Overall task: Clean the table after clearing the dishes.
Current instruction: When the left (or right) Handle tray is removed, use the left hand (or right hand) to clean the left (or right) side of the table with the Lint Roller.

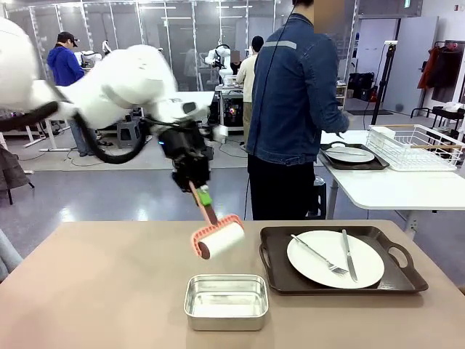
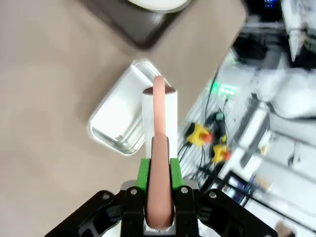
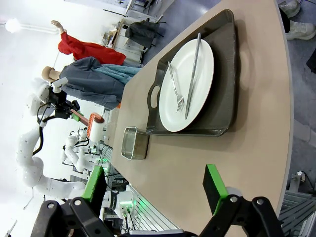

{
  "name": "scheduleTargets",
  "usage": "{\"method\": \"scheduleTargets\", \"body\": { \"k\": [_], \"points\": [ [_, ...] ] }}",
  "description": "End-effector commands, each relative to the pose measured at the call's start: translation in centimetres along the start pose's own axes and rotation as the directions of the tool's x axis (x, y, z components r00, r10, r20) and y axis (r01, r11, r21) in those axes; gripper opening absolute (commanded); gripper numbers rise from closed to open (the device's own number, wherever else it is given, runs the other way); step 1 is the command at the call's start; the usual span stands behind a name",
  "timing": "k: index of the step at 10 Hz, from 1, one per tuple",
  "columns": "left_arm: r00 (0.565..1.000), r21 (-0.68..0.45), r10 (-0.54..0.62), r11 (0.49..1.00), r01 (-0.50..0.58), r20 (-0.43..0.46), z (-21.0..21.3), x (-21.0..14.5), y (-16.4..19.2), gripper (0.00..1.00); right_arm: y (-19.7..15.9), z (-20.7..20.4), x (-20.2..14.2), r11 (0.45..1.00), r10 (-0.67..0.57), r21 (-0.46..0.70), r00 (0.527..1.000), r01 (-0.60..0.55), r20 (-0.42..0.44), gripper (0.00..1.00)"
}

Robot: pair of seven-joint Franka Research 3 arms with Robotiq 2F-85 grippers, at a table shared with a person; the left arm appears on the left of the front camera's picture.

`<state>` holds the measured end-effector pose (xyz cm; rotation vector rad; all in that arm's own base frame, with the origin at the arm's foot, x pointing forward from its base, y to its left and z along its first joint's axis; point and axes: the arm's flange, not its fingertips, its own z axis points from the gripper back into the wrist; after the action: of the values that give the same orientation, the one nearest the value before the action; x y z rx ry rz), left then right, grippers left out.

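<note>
Desk [image 1: 109, 291]: tan top, left half bare, not fully cleared. One dark tray [image 1: 270, 254] sits on its right part w/ white plate [image 1: 309, 270], fork [image 1: 320, 256] & knife [image 1: 349, 254] on it. 2nd tray [image 1: 374, 166] + plate [image 1: 349, 154] is on the white side table [image 1: 378, 193], by the person [image 1: 294, 109] facing away. Steel pan [image 1: 225, 318] sits near the front edge, just left of the tray, not touching it. Lint roller [image 1: 218, 238] (pink handle, white roll) hangs tilted above the desk beyond the pan, off the surface. Left jaws are clamped on its handle, green pads [image 2: 143, 170] either side. Right jaws are wide open, holding nothing, low by the desk's right end.

Step in hand, prob.: bring the roller down to wipe. To do it well: level the roll so its full width meets the top, use light even pressure, and make straight overlapping passes over the free left area. Keep clear of pan rim & tray. The last tray should go first, else that patch gets missed.
</note>
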<state>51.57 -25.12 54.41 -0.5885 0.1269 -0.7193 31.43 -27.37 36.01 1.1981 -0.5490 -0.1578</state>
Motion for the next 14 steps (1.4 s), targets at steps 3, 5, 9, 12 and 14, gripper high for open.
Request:
{"method": "scheduleTargets", "body": {
  "k": [3, 5, 9, 12, 14],
  "points": [
    [0.771, -0.082, 0.441, 0.886, -0.457, 0.459, -0.9, -10.1, 6.5, 0.09, 0.4, 0.1, 0.0, 1.000, 0.003, 0.011, 1.000, -0.003, 0.004, 1.00],
    [0.843, 0.021, 0.342, 0.923, -0.385, 0.415, -0.2, -11.5, 7.3, 0.09, 0.4, 0.1, 0.0, 1.000, 0.003, 0.011, 1.000, -0.003, 0.004, 1.00],
    [0.817, -0.085, 0.417, 0.904, -0.419, 0.398, 0.8, -10.9, 9.2, 0.09, 0.4, 0.1, 0.0, 1.000, 0.003, 0.011, 1.000, -0.003, 0.004, 1.00],
    [0.781, -0.144, 0.485, 0.871, -0.469, 0.392, -0.5, -11.3, 13.1, 0.21, 0.4, 0.1, 0.0, 1.000, 0.003, 0.011, 1.000, -0.003, 0.004, 1.00],
    [0.780, -0.198, 0.511, 0.859, -0.472, 0.360, -2.1, -11.6, 16.7, 0.21, 0.4, 0.1, 0.0, 1.000, 0.003, 0.011, 1.000, -0.003, 0.004, 1.00]
  ]
}}
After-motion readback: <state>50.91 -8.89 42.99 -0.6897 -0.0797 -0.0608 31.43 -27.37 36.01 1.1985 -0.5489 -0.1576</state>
